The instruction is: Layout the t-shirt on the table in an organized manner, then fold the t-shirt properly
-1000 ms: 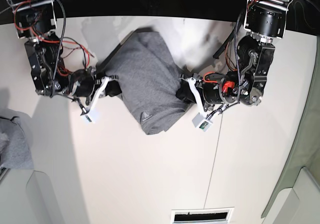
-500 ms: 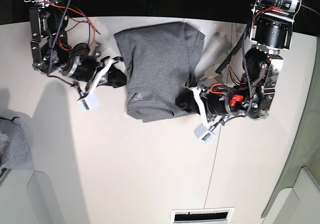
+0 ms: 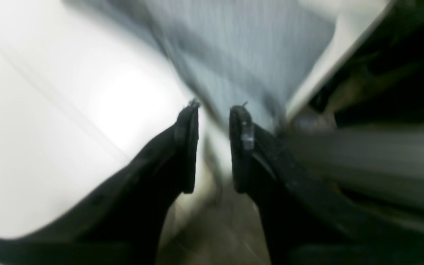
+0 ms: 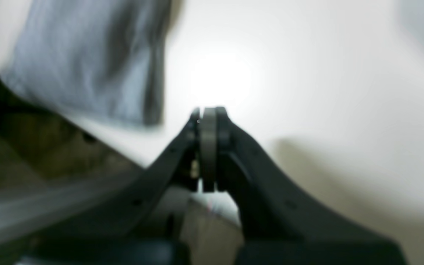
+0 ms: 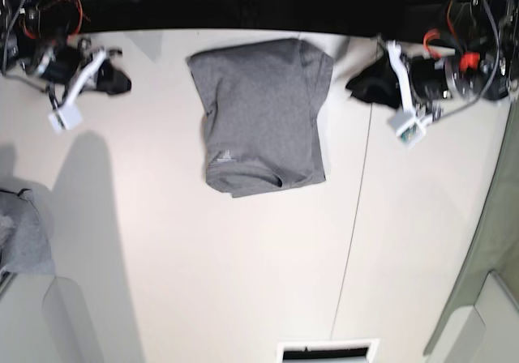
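The t-shirt (image 5: 261, 116) lies folded at the table's (image 5: 243, 274) far edge: soft, limp knit; pinch its hem corners. Left gripper (image 3: 214, 147) is parted, empty; right gripper (image 4: 208, 147) is closed, empty.

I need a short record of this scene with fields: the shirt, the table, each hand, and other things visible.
t-shirt: t-shirt, grey, folded into a compact block, lying flat near the far edge, small white logo facing up
table: table, white, with a thin dark seam
left hand: left hand, open, apart from the shirt, holding nothing
right hand: right hand, shut, empty, apart from the shirt
other: grey cloth at the table's edge
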### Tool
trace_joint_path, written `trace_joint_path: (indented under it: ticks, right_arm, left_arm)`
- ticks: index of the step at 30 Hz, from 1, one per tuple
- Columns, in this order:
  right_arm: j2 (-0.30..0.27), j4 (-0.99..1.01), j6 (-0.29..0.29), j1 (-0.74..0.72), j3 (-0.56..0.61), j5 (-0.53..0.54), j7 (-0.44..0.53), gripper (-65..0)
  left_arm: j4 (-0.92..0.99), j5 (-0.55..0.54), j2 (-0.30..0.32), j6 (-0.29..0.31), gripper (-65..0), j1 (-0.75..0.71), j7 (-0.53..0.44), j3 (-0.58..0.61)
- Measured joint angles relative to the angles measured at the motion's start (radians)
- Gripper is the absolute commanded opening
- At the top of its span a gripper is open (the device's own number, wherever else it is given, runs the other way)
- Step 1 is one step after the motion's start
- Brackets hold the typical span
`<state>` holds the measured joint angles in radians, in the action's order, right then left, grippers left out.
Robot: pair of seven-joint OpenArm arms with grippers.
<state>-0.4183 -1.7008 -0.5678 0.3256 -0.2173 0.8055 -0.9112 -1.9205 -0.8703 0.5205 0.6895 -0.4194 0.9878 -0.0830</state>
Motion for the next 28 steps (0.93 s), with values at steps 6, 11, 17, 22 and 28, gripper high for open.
trace_joint_path:
  ticks: [6, 11, 17, 22, 28]
  right_arm:
    - [-0.057, -0.099, -0.008, 0.190, 0.004, 0.022, 0.009, -65.0]
    - [-0.071, -0.078, -0.013, 0.327, 0.017, 0.006, 0.006, -65.0]
    - [-0.069, 0.015, -0.014, 0.412, 0.120, -0.190, 0.026, -65.0]
    - [-0.069, 0.219, -0.008, 0.406, 0.280, -0.346, 0.143, -65.0]
    - [-0.063, 0.431, 0.005, 0.269, 0.430, -0.402, 0.164, -65.0]
  left_arm:
    - [-0.094, -0.011, 0.007, 0.000, -48.9, -0.242, -0.020, -0.121]
    - [0.029, 0.142, -0.005, 0.000, -48.9, -0.367, 0.003, -0.057]
    - [0.312, 0.263, 0.005, -0.002, -48.9, -0.316, -0.106, 0.131]
    - [0.567, 0.385, -0.021, -0.039, -48.9, -0.164, -0.145, 0.353]
    - [0.743, 0.452, -0.075, -0.138, -48.9, -0.006, -0.154, 0.518]
